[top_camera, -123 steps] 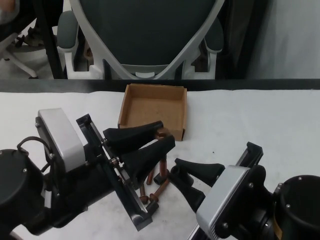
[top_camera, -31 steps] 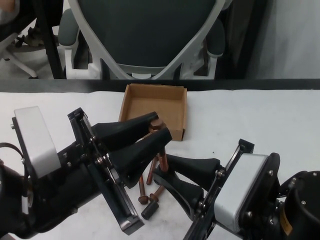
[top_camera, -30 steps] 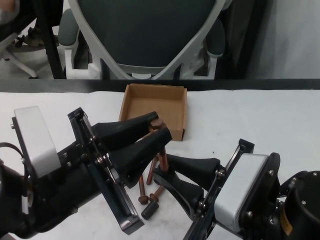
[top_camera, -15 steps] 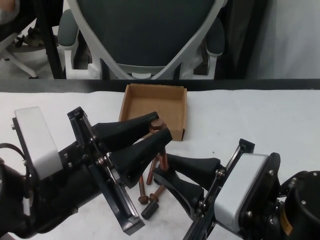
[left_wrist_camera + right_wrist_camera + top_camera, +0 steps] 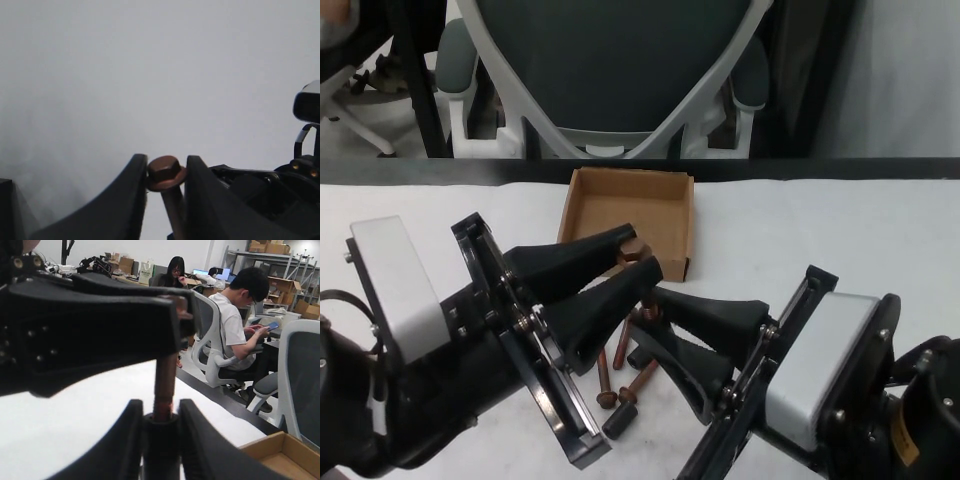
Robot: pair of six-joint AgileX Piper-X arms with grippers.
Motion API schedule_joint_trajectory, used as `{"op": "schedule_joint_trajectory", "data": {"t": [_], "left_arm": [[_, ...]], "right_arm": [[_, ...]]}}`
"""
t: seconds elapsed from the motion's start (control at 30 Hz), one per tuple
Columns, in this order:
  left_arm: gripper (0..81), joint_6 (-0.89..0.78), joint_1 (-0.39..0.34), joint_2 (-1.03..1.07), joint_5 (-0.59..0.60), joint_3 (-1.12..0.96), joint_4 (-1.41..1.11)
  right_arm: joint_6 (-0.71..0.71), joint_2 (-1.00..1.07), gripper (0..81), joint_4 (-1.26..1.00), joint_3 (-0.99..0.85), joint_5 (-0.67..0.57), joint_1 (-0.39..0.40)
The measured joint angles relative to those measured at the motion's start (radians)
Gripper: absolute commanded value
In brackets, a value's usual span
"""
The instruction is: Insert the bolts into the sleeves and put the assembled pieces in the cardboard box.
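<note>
left gripper (image 5: 166, 165) clamped on the hexagonal head of a copper-coloured bolt (image 5: 166, 173), shank pointing down. right gripper (image 5: 159, 410) closed around a black sleeve (image 5: 159, 436), held upright directly beneath. the shank meets the sleeve's mouth; how deep it sits cannot be told. both are held above the white bench (image 5: 820, 230), near the front wall of the cardboard box (image 5: 630, 205), with loose bolts (image 5: 622, 345) and two spare sleeves (image 5: 618, 420) lying on the bench below.

risks from here, as i judge them:
(a) jamming: if the shank and bore are slightly out of line, a downward push would bind the bolt at the mouth rather than seat it.
(b) slipping: the grip on the head looks narrow, so side load could twist the bolt between the fingers.
(c) dropping: the sleeve could be pushed down through the right fingers and fall among the loose parts.
(d) collision: the two sets of fingers stand very near each other, so any further closing of the gap may bring them into contact.
</note>
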Motion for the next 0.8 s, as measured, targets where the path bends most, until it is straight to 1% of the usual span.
{"op": "schedule_joint_trajectory", "data": {"t": [0.27, 0.4, 0.6, 0.63, 0.7, 0.8], "left_arm": [[0.8, -0.044, 0.0, 0.0, 0.011, 0.0, -0.015], [0.8, -0.077, 0.0, 0.0, 0.032, 0.0, -0.015], [0.4, -0.128, 0.004, 0.0, 0.058, 0.0, -0.015], [2.9, -0.129, 0.004, 0.0, 0.06, 0.0, -0.012], [12.0, -0.129, 0.006, 0.0, 0.068, 0.0, -0.003], [33.7, -0.134, 0.005, 0.0, 0.083, 0.0, 0.013]], "right_arm": [[0.023, 0.0, 0.2, -0.038, 0.0, 0.0, 0.0], [0.025, 0.0, 0.2, -0.085, 0.0, -0.004, 0.0], [0.025, 0.0, 0.2, -0.089, 0.0, -0.006, 0.0], [0.025, 0.0, 0.2, -0.089, 0.0, -0.006, 0.0], [0.025, 0.0, 0.2, -0.089, 0.0, -0.006, 0.0], [0.025, 0.0, 0.2, -0.089, 0.0, -0.006, 0.0]]}}
